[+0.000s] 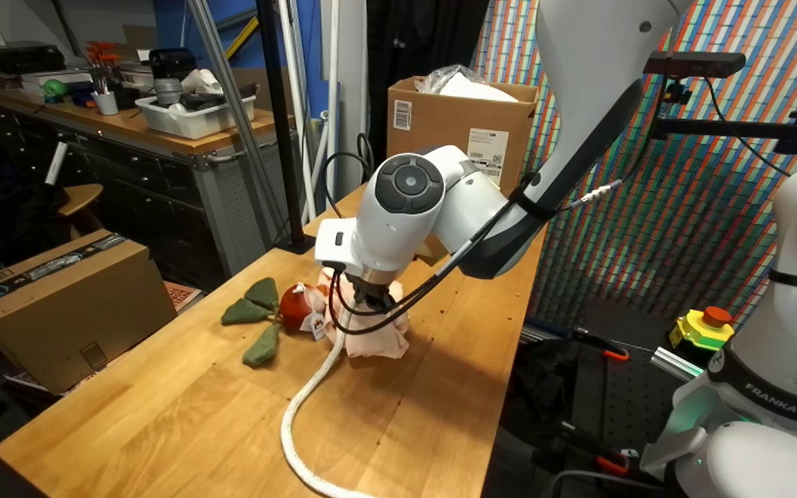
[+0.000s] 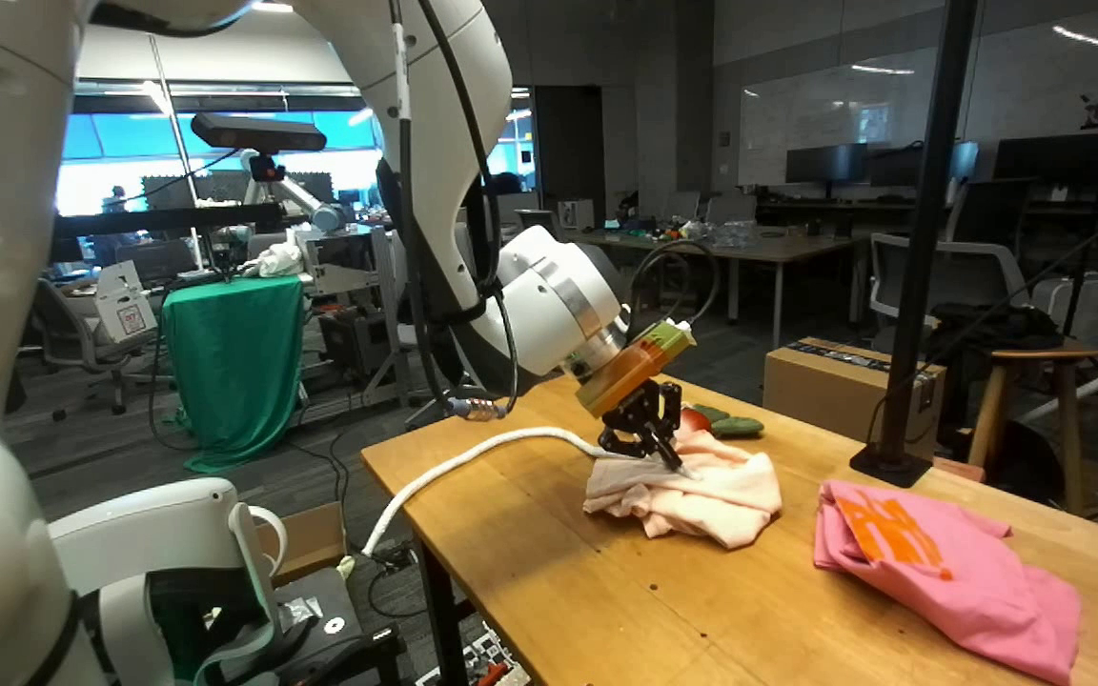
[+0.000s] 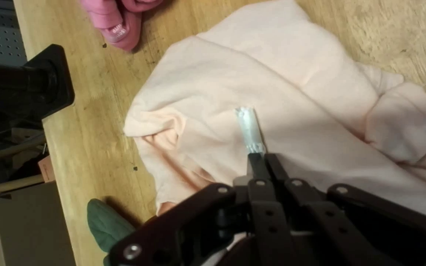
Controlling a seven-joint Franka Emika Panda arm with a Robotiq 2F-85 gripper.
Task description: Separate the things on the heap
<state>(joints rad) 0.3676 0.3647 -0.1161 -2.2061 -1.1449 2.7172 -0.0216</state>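
A robot arm [image 1: 471,207], emergency-stop button [image 1: 703,328], monitors [image 2: 825,164] and workbench [image 1: 149,180] show a robotics lab.

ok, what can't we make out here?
White rope: cut off by the bottom edge in an exterior view.
Whether the gripper pinches that rope: its shut jaws hide the contact in the wrist view.
Red object: partly hidden by the gripper and pale beige cloth in an exterior view.
Anything under that cloth: covered by it in all views.
White tag: print too small in an exterior view.

arm [image 1: 582,124]: bent downward | wrist [image 1: 395,221]: tilted | gripper [image 3: 266,157]: slanting down, fingers [image 3: 257,166] seemingly together
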